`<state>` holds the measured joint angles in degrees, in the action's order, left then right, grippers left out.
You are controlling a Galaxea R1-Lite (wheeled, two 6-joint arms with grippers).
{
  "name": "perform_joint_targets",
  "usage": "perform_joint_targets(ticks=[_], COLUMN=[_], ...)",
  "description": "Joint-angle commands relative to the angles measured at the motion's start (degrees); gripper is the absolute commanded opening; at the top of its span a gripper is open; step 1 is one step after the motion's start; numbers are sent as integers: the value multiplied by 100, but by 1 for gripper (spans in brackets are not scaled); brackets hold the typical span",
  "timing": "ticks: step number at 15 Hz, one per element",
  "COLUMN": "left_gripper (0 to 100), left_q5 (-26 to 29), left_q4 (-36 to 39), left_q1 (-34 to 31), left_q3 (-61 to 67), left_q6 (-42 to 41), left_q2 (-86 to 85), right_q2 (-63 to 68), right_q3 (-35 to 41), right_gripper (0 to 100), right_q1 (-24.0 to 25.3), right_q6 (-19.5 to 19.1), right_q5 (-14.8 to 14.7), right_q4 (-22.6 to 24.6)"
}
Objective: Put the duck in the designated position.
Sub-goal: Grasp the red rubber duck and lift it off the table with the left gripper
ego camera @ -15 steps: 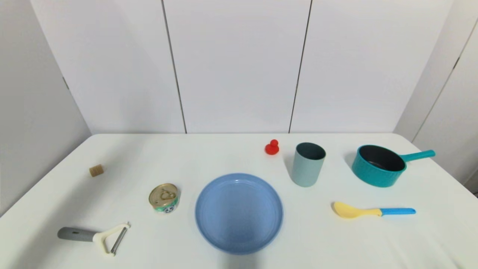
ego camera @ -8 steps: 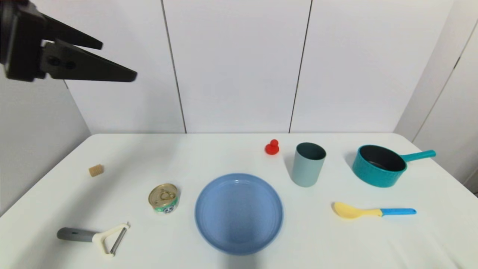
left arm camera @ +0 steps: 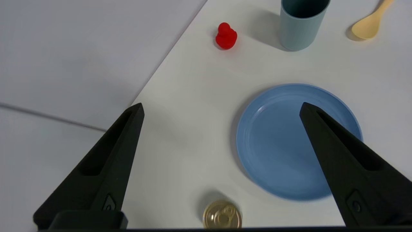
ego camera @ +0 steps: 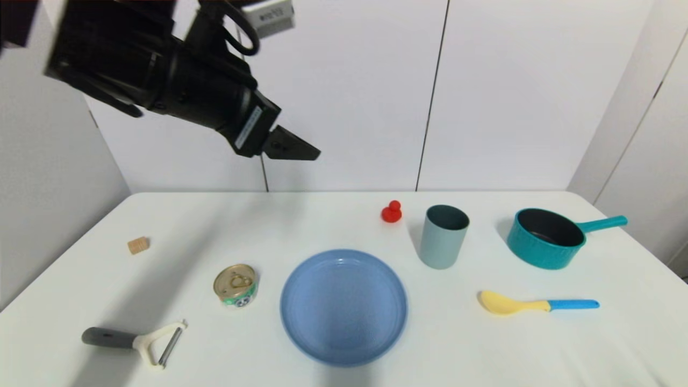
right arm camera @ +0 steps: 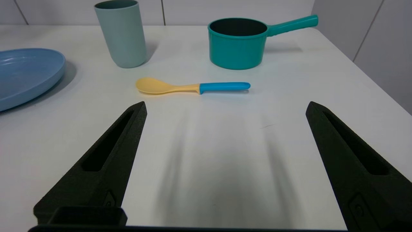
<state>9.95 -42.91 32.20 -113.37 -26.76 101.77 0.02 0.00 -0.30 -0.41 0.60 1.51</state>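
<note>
red rubber duck (ego camera: pixel 392 212) standing upright on the white counter (ego camera: pixel 301 226) near the far edge, just beside the pale blue-green cup (ego camera: pixel 443 236) on that cup's left, apart from it. beyond and slightly right of the blue plate (ego camera: pixel 344 306), clear of its rim. round head over rounded body, no marked long axis from these views.

left claw (left arm camera: pixel 222 112) raised high above the counter's left-centre, pointing forward and to the right, down toward the far edge. fingers spread wide, nothing between them. in the left wrist view, duck (left arm camera: pixel 226 36) ahead of the fingertips and well apart, roughly on the centre line between the two fingers, with plate (left arm camera: pixel 299 141) and tin can (left arm camera: pixel 222 218) lying closer underneath. judged: duck lies forward, right and well below the left claw; further reach and a long descent needed before any closing.

right claw (right arm camera: pixel 225 112) low over the near right part of the counter, fingers likewise spread wide and empty. facing the yellow spoon with blue handle (right arm camera: pixel 193 87), the cup (right arm camera: pixel 121 33) and the teal saucepan (right arm camera: pixel 244 42); duck not in that view. cup judged to stand between it and the duck.

left arm judged the one committed to the pick. risk noted: cup close on the duck's right, so little side room for the finger on that side.
</note>
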Motion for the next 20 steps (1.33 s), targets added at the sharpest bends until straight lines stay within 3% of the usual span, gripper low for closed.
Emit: perform_joint_targets(ticks=[1,7,11,16,20], left_gripper=[100,100,100,100,100], left_q5=[-2,-19,-10,7,-10], left_q4=[670,1610,2709,4388,4607], left_q1=[217,235,322,516,612], left_q3=[-1,-1,-1,-1,-9], left_q6=[153,435,549,1340,1691], left_q2=[1275,2611,3306,4035,4167], right_q2=[-2,-2,-2,-2,-2], right_q3=[53,53,53,53,53], right_gripper=[100,100,100,100,100], right_q1=[4,4,-5,4,-5], right_q6=[-2,-2,-2,-2,-2], right_q5=[2,2,2,2,2], right_q4=[7,7,7,7,7])
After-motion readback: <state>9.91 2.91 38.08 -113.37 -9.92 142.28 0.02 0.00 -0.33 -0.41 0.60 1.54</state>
